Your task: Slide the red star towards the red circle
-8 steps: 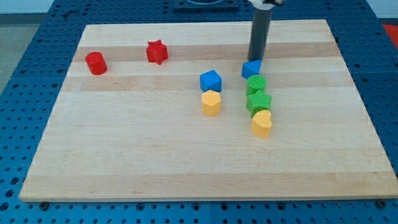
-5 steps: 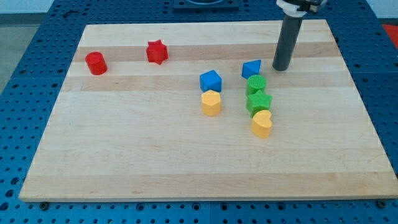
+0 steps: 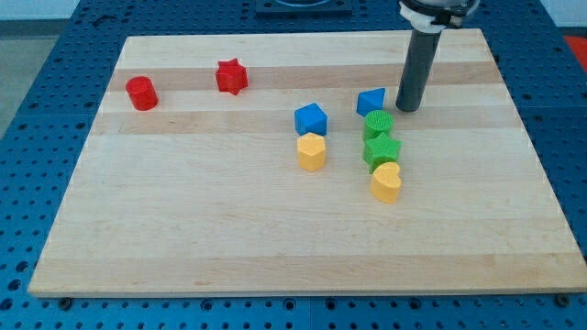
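The red star [image 3: 231,76] lies near the board's upper left. The red circle [image 3: 141,93] stands to its left, a little lower, with a gap between them. My tip [image 3: 406,109] rests on the board far to the view's right of the star, just right of a blue block [image 3: 371,101] and apart from it.
A blue cube [image 3: 310,118] sits above a yellow block [image 3: 311,151] at the centre. Below the blue block near my tip stand a green round block [image 3: 378,124], a green block [image 3: 382,150] and a yellow heart [image 3: 386,181] in a column. The wooden board [image 3: 183,229] lies on a blue perforated table.
My tip moved from behind the blue block out to the view's right, then came back slightly left and down. No block has visibly moved.
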